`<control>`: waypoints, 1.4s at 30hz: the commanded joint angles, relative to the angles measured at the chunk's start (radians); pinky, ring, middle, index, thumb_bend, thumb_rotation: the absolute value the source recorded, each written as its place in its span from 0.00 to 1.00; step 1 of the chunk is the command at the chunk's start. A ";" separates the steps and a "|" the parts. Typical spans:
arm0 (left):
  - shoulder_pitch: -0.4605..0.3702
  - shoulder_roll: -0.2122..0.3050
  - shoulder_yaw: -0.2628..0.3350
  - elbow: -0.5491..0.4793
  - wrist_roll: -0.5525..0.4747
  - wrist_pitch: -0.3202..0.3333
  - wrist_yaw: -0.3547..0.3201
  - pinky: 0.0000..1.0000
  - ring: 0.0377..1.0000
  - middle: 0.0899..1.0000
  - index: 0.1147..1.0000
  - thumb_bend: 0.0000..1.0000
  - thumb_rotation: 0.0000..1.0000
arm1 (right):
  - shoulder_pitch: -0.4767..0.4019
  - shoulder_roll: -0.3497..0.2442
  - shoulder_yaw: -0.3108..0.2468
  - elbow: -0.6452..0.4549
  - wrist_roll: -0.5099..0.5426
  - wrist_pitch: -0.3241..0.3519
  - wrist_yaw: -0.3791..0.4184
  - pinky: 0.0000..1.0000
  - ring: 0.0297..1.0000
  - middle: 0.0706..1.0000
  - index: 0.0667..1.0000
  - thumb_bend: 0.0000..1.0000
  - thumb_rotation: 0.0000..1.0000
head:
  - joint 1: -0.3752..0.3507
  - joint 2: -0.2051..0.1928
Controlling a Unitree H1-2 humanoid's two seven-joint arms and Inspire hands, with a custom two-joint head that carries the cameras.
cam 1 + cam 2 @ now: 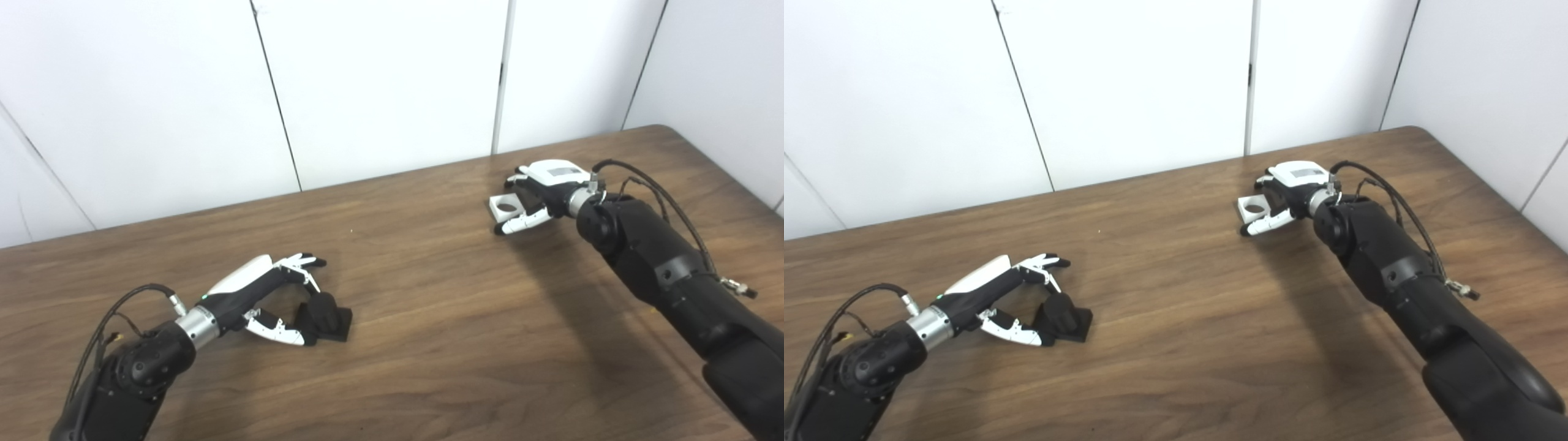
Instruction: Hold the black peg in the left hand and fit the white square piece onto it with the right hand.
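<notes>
Both hands are down at the table (pixel 429 294) and each is at its own piece. Near left, the left hand (pixel 269 300) is curled around the black peg (pixel 324 315), upper fingers (pixel 303 262) arched over the top, thumb low along the near side with its tip at the peg's left face; the hand is part shut, finger and thumb against the peg, and the peg's square base sits flat on the wood with its stub standing up. Far right, the right hand (pixel 1283 196) curls round the white square piece (pixel 1252 209), which lies flat with its round hole facing up and pokes out to the left of the fingers; whether it is truly pinched or just bracketed I cannot tell, as the palm hides the contact. The key relation: the two pieces are well apart, white piece far right, peg near left, so I'd say the right hand has the long carry, leftward and nearer, and the hole must end up over the peg's upright axis. The right eye view shows a left finger reaching to the peg top more clearly; the left eye view gives the better look at the hole in the white piece.
</notes>
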 commanded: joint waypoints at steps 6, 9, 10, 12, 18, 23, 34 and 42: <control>0.036 0.013 -0.031 0.002 0.052 0.018 -0.045 1.00 1.00 0.94 0.43 0.52 0.09 | -0.032 -0.005 0.006 -0.002 0.014 -0.003 -0.052 0.94 0.97 0.95 0.79 0.67 0.49 | 0.002 0.005; 0.037 0.014 -0.029 -0.001 0.052 0.016 -0.043 1.00 1.00 0.94 0.43 0.52 0.08 | -0.030 -0.014 0.012 -0.003 0.022 -0.006 -0.057 0.93 0.96 0.94 0.74 0.65 0.40 | 0.005 0.009; 0.039 0.014 -0.028 -0.002 0.049 0.017 -0.043 1.00 1.00 0.94 0.42 0.52 0.08 | -0.030 -0.018 0.014 -0.001 0.026 -0.009 -0.059 0.93 0.96 0.94 0.73 0.65 0.36 | 0.005 0.010; 0.040 0.015 -0.026 -0.007 0.046 0.022 -0.047 1.00 1.00 0.94 0.42 0.52 0.08 | -0.030 -0.026 0.018 0.002 0.033 -0.015 -0.059 0.94 0.96 0.94 0.72 0.65 0.32 | 0.005 0.011; 0.045 0.019 -0.021 -0.016 0.037 0.029 -0.053 1.00 1.00 0.94 0.42 0.52 0.08 | -0.024 -0.048 0.031 -0.010 0.032 -0.026 -0.055 0.93 0.96 0.94 0.70 0.66 0.17 | 0.003 0.017; 0.048 0.021 -0.022 -0.020 0.042 0.023 -0.051 1.00 1.00 0.94 0.43 0.52 0.08 | -0.018 -0.056 0.035 -0.017 0.040 -0.022 -0.059 0.93 0.95 0.93 0.68 0.67 0.11 | 0.007 0.022; 0.059 0.031 -0.018 -0.037 0.037 0.039 -0.062 1.00 1.00 0.94 0.43 0.52 0.08 | -0.026 -0.064 0.061 -0.001 0.044 -0.026 -0.050 0.92 0.94 0.92 0.68 0.66 0.09 | 0.011 0.029; 0.061 0.035 -0.017 -0.047 0.035 0.049 -0.066 1.00 1.00 0.94 0.43 0.52 0.08 | -0.031 -0.065 0.070 0.018 0.043 -0.029 -0.056 0.92 0.94 0.92 0.73 0.66 0.12 | 0.011 0.026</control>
